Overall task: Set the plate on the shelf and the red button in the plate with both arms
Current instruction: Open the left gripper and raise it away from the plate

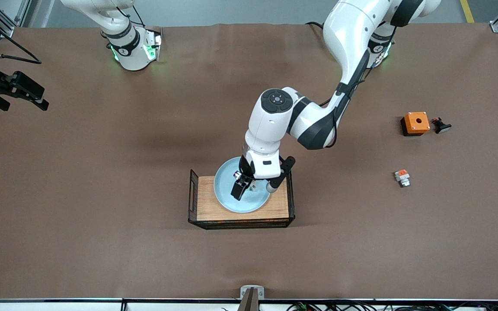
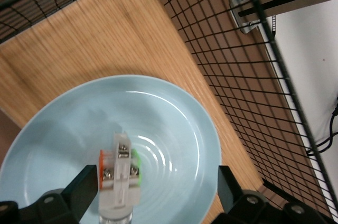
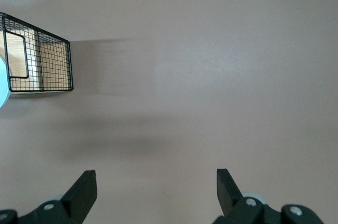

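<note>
Left wrist view shows the left gripper (image 2: 153, 195) spread open, the red button (image 2: 120, 174) dropped near the plate (image 2: 174, 123) center, roughly 6 o'clock. The right gripper (image 3: 157, 192) idles open. Next: lift clear.

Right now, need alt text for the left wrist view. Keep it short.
The red button, a small white-grey switch piece, lies on the pale blue plate, between the open fingers of the left end effector and touching neither. The plate sits on the wooden tray, whose black wire mesh wall rises beside it.
</note>
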Controlling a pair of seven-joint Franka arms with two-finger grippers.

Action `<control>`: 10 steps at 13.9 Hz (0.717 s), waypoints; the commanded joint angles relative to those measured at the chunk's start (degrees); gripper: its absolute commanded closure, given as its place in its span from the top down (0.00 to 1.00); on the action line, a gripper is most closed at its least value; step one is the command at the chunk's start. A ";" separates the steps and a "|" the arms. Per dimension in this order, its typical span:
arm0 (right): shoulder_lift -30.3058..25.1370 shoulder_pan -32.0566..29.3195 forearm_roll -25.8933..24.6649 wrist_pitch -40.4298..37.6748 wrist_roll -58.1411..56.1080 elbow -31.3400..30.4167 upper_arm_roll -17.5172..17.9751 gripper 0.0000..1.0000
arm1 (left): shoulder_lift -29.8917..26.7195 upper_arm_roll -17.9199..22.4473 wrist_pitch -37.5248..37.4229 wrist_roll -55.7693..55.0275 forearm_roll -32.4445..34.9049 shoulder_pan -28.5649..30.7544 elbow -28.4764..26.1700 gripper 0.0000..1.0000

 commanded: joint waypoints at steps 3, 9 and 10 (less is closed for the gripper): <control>-0.66 -0.21 -0.61 -0.39 -0.39 0.32 0.61 1.00 | -5.76 0.08 -8.57 -1.28 -1.04 -0.30 -0.57 1.00; -0.66 -0.21 -0.61 -0.66 -0.47 0.23 0.61 1.00 | -12.88 0.17 -27.71 11.17 -1.65 3.63 -0.66 1.00; -0.66 -0.30 -0.70 -0.66 -0.47 0.23 0.53 1.00 | -14.02 0.17 -31.66 15.03 -3.14 5.66 -0.66 1.00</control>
